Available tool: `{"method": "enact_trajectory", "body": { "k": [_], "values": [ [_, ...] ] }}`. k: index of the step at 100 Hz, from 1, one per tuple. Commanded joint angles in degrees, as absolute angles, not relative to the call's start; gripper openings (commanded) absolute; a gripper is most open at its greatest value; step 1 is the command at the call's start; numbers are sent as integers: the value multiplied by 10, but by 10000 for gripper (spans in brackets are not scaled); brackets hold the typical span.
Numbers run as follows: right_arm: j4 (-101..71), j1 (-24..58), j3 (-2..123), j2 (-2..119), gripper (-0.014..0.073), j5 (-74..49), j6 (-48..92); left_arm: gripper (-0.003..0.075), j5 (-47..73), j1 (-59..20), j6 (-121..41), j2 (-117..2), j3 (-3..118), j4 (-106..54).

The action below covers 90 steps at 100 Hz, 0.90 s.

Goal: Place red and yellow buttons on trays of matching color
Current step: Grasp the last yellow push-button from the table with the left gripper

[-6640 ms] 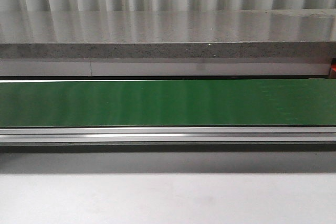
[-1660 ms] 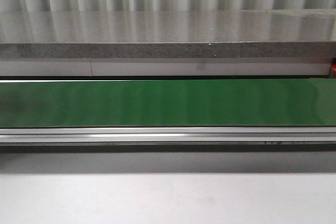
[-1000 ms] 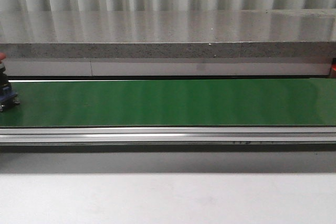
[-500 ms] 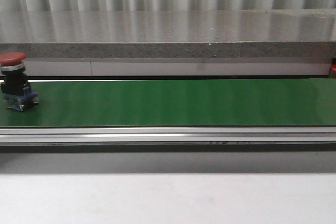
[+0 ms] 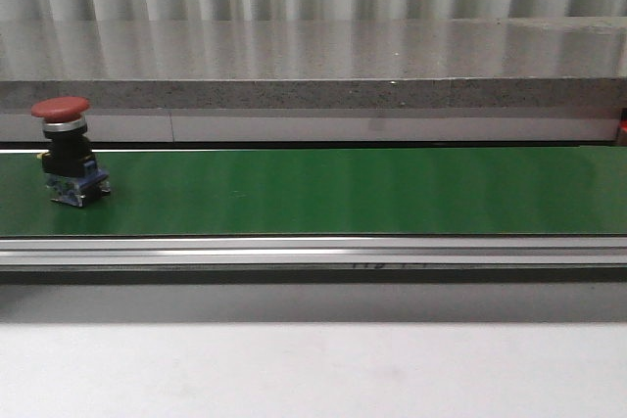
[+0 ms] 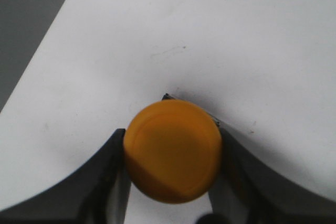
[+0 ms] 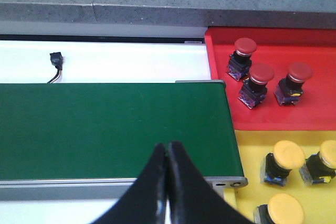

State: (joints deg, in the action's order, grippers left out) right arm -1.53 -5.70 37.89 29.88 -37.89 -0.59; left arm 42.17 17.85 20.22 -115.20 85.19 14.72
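**Red button on the belt, yellow one in the left gripper**

A red button (image 5: 66, 149) stands upright on the green belt (image 5: 343, 191), far over at the left end in the front view, its red cap on top and its dark body and blue base beneath. The belt runs the full width there, with a silver rail (image 5: 313, 252) along its near edge and a grey stone ledge (image 5: 313, 61) behind it. No arm shows in the front view.

Over at the left wrist camera, the left gripper (image 6: 170, 161) has its two black fingers (image 6: 107, 174) pressed against either side of a yellow button (image 6: 172, 149), seen cap-on from above, over a white tabletop (image 6: 210, 35). That is a firm clamp, one finger on each flank.

The right gripper (image 7: 168, 182) hangs over the near edge of the belt's end, fingers (image 7: 152, 187) brought together with only a thin seam between them, nothing held. Just beyond the end of the belt sit the trays: a red tray (image 7: 273, 61) carrying three red buttons (image 7: 261, 83), all upright and close together, and nearer the camera a yellow tray (image 7: 247, 150) with three yellow buttons (image 7: 283, 162) in view, some cut off by the frame. A small black connector (image 7: 55, 59) on a wire lies on the white surface behind the belt.
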Motion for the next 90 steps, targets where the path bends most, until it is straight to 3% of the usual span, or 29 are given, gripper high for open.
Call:
{"method": "enact_trajectory", "body": {
  "k": [1,90],
  "values": [
    [-13,-58,393,299,-67,-338,0,-15,418,176,201,-1103,879,145],
    [-13,-58,393,299,-67,-338,0,-20,492,8,150,-885,851,143]
  ]
}}
